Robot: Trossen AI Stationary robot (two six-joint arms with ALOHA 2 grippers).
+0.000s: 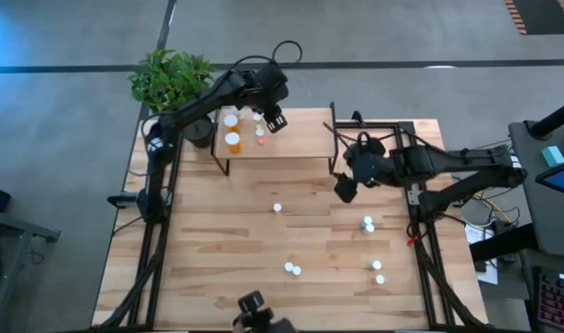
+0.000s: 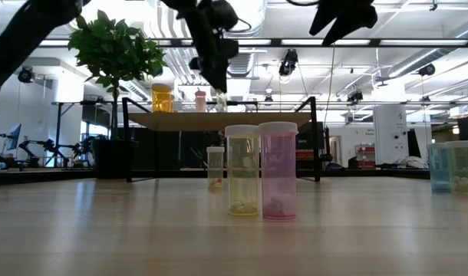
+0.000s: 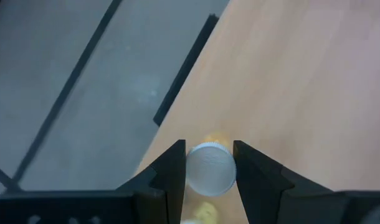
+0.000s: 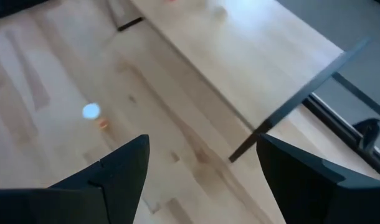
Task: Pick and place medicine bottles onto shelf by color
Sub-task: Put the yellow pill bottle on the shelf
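My bench (image 1: pixel 226 240) shows pale, matt wood planks; the shelf (image 1: pixel 296 139) is smooth light wood; the bottles (image 2: pixel 261 172) are translucent glossy plastic.

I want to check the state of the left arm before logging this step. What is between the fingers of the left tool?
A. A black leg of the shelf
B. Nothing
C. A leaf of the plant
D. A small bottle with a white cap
D: the left wrist view shows a white-capped bottle between the left tool's fingers, over the shelf.
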